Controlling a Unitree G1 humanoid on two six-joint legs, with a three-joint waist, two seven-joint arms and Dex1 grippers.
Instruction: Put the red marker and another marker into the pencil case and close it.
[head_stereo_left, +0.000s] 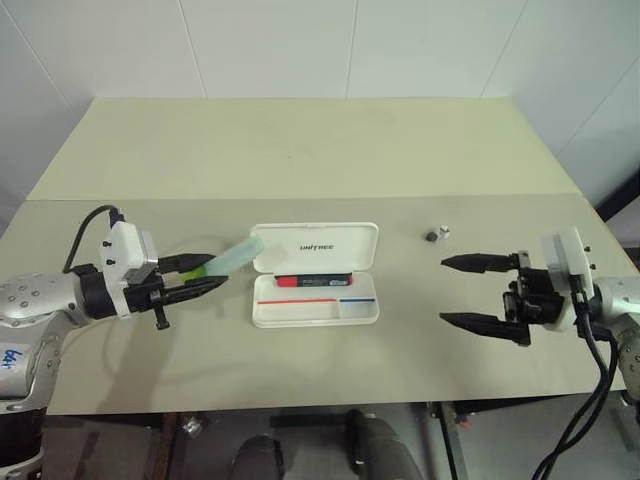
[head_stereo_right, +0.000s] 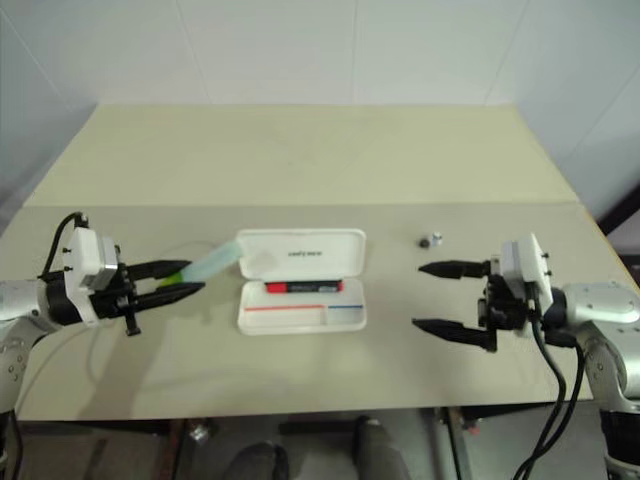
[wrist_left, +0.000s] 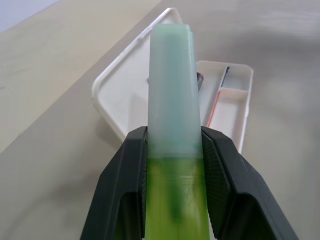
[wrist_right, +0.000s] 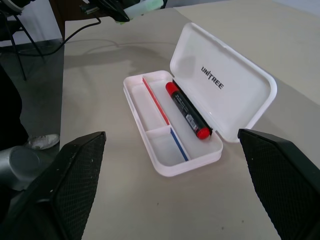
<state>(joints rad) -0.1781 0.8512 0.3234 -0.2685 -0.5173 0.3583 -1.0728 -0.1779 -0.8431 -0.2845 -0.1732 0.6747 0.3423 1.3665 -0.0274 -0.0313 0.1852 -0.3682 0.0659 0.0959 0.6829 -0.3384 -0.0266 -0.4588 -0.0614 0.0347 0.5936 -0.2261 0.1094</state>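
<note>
Left gripper clamped green marker beside open case, red marker lay in tray, right gripper spread wide, empty

The red marker lies in the open pencil case at the table's middle.

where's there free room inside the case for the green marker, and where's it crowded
The pencil case lies open. The red marker fills the tray strip next to the lid hinge. Free: the long compartment beside the red stripe and the small one beside the blue stripe. Open table runs from the case to the right hand. The left hand holds the green marker by the lid's corner.
</note>
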